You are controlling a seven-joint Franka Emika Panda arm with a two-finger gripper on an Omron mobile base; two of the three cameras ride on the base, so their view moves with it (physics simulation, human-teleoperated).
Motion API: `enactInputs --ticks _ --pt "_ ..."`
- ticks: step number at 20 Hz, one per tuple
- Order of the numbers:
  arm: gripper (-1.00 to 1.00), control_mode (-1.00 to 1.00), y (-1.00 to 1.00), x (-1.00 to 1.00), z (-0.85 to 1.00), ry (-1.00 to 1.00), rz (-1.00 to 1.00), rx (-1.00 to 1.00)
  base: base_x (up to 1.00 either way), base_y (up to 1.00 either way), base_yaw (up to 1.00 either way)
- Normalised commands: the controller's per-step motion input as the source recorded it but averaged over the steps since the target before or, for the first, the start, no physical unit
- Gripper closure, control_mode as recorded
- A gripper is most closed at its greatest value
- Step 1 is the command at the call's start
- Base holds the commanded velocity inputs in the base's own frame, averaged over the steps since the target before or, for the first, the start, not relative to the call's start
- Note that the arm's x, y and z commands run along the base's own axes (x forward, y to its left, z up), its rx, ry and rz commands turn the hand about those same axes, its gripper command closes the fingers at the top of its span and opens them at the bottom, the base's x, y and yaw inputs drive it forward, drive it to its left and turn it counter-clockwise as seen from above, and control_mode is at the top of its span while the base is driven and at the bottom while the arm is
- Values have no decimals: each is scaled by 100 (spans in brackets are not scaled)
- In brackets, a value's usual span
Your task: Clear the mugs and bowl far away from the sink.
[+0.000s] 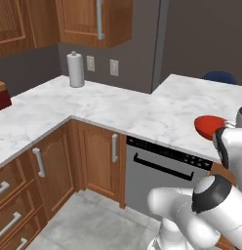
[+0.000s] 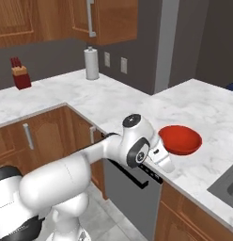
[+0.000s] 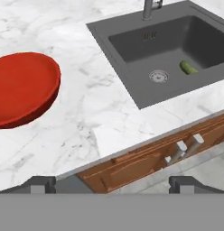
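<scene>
The red bowl (image 3: 21,90) (image 2: 181,139) (image 1: 208,126) sits on the marble counter, to the left of the sink (image 3: 177,49) with a stretch of counter between them. The dark grey sink has a metal faucet (image 3: 150,6) at its back and a small green thing (image 3: 188,67) lying in the basin. My gripper (image 3: 111,185) is open, its tips wide apart with nothing between them. It hovers over the counter's front edge, closer to me than the bowl and apart from it. The mugs are out of view.
A paper towel roll (image 1: 75,69) stands by the back wall and a red knife block (image 2: 20,75) at the far left. A dishwasher (image 1: 162,171) and wooden cabinet doors sit under the counter edge. Upper cabinets hang above.
</scene>
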Motion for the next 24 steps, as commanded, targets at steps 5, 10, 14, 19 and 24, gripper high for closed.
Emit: enactInputs --ticks 5,10,14,19,24 --pt "-100 100 0 0 0 0 0 0 51 -7 0" --pt "-100 -100 -13 50 3 3 1 6 10 -1 0" --pt "-100 -100 -26 50 0 4 8 15 0 0 0" --pt "-100 -100 -31 20 -6 0 10 16 0 0 0" --pt "-100 -100 -40 9 -20 0 4 9 0 0 0"
